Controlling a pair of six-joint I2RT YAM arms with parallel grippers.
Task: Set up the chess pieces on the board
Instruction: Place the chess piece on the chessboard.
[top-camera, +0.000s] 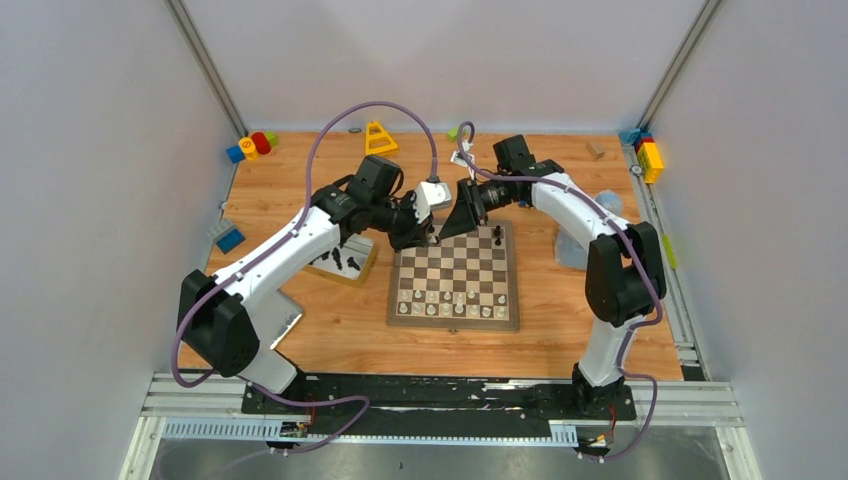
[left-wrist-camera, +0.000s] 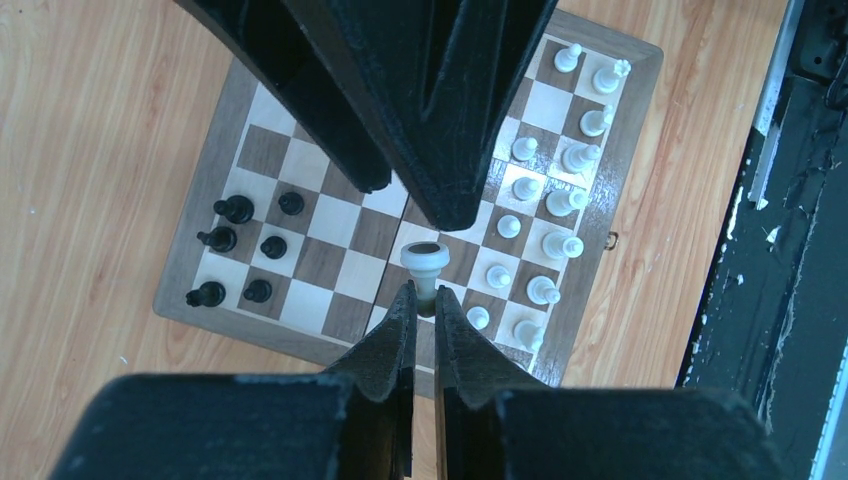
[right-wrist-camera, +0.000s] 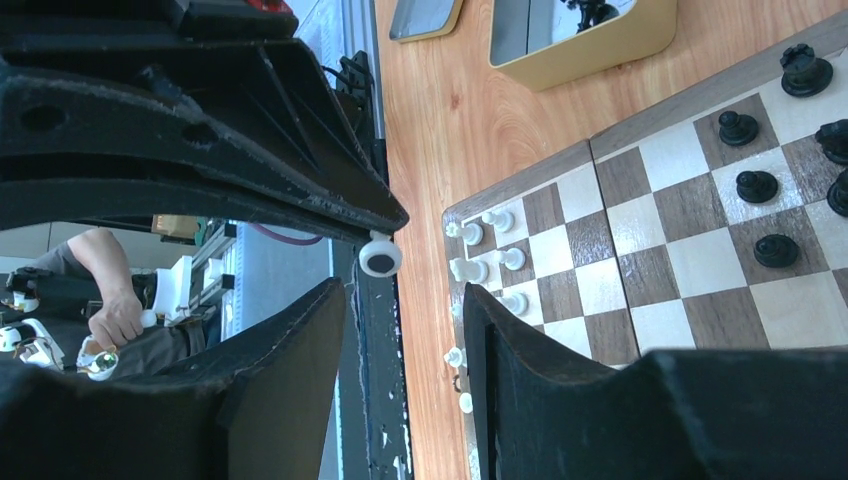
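Handover over the far edge of the board (top-camera: 460, 262), mid-counter (top-camera: 570, 330): the left tool (left-wrist-camera: 424, 300) pinches a white piece (left-wrist-camera: 424, 262), and the right tool (right-wrist-camera: 400, 300) hangs spread beside it. Next, I judge, the piece must go upright onto a free near-row square.

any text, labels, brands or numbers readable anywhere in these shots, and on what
No text can be read in any view.
The board shows no lettering on its border.
The tin shows no label.
The toy blocks are too small to tell.
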